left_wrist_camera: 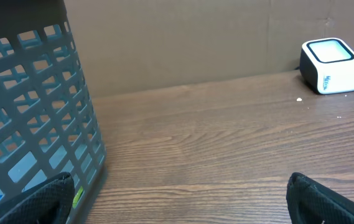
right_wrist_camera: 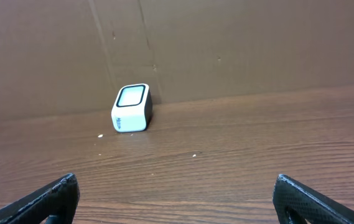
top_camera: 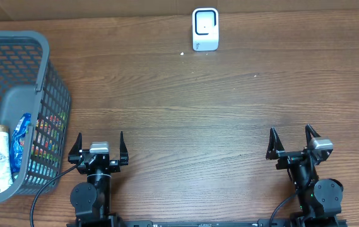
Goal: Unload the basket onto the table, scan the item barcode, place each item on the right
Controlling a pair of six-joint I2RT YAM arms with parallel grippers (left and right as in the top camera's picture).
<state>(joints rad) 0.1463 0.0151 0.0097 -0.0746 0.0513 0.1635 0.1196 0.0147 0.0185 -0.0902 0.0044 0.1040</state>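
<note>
White boxy scanner on grainy wood table. Grey plastic holey basket half hides packets. Left gripper, right gripper: fingers spread wide, empty.

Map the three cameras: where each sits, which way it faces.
Overhead: above the table, looking straight down; shows left hand and right hand, both open.
Left wrist: low, facing the back wall past the basket; own fingertips at bottom corners.
Right wrist: low, facing the back wall; own fingertips at bottom corners.
Shared: all three show the white barcode scanner.
</note>
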